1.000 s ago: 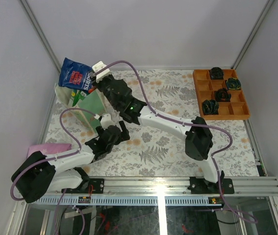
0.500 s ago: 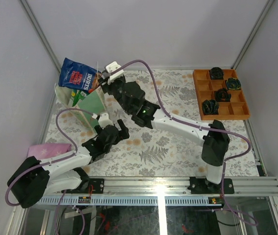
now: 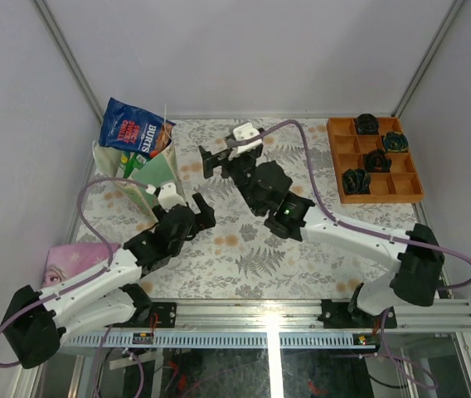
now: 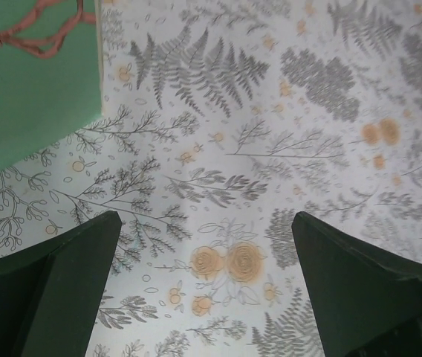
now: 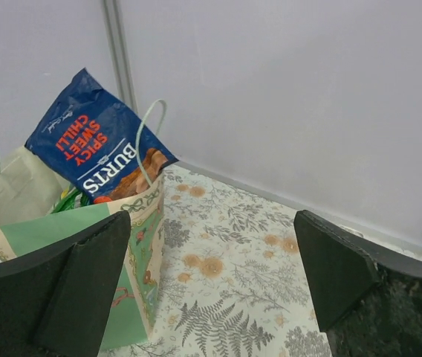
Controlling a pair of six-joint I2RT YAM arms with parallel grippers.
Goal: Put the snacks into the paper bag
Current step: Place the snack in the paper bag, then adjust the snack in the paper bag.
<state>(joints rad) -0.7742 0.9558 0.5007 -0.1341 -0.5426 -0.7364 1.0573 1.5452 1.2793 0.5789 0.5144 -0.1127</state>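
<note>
The paper bag [image 3: 154,172] stands upright at the back left, cream with mint-green sides. A blue BURTS crisp bag [image 3: 133,125] sticks out of its top, and a bit of a green packet [image 5: 69,199] shows beside it inside. In the right wrist view the paper bag [image 5: 145,239] and the crisp bag [image 5: 94,146] are at the left. My right gripper [image 3: 216,157] hovers open and empty to the right of the bag, apart from it. My left gripper [image 3: 198,209] is open and empty over the cloth just in front of the bag, whose green side [image 4: 33,82] shows in its view.
An orange compartment tray [image 3: 410,192] with dark round objects sits at the back right. A flat pink cartoon-girl item [image 3: 74,258] lies at the left edge by the left arm. Grey walls close the back and sides. A floral cloth [image 3: 244,249] covers the table.
My right gripper has opened and drawn back to the right, away from the bag's top; the crisp bag stays in the bag. My left arm has risen slightly, uncovering more of the pink item.
</note>
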